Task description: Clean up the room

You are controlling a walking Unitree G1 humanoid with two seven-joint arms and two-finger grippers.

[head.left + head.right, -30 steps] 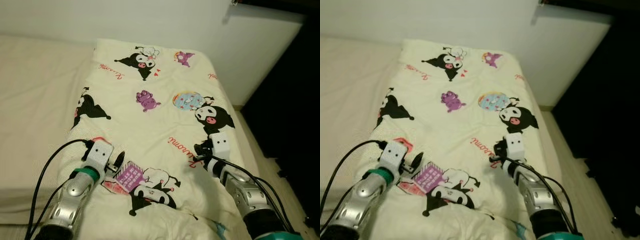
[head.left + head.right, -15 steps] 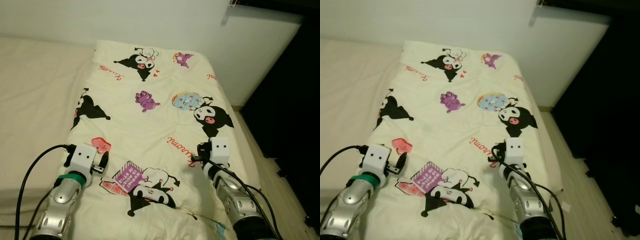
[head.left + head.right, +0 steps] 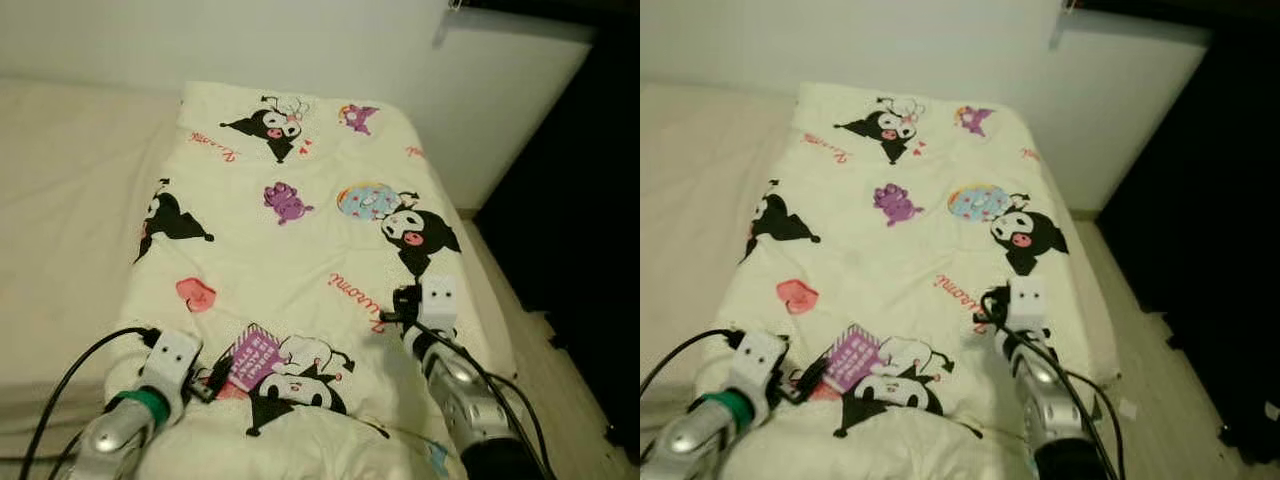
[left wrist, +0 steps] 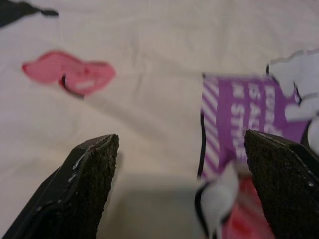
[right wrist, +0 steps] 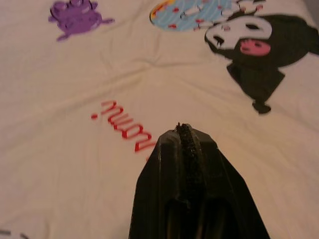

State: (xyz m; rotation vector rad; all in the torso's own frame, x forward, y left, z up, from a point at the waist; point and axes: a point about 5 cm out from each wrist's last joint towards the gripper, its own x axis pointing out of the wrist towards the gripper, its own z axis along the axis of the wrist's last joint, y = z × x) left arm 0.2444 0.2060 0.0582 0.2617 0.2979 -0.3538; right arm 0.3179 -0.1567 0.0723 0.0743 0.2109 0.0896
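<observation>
Blanket (image 3: 300,230) spread over the bed (image 3: 70,200), left claw (image 3: 205,385) and right claw (image 3: 398,312) at its near end

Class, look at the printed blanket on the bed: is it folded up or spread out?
Spread out. The blanket lies flat along the bed, its cartoon prints fully visible; only its near edge bunches by the left gripper.

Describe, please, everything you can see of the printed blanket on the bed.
The blanket is cream, soft-looking fabric printed with black-and-white cartoon characters, a purple creature, a blue donut, a pink heart, a purple striped sign and red script. It lies spread flat along the bed, lightly creased, its near edge bunched. The left gripper is open over its near left corner; the right gripper, shut, is low over its right side.
</observation>
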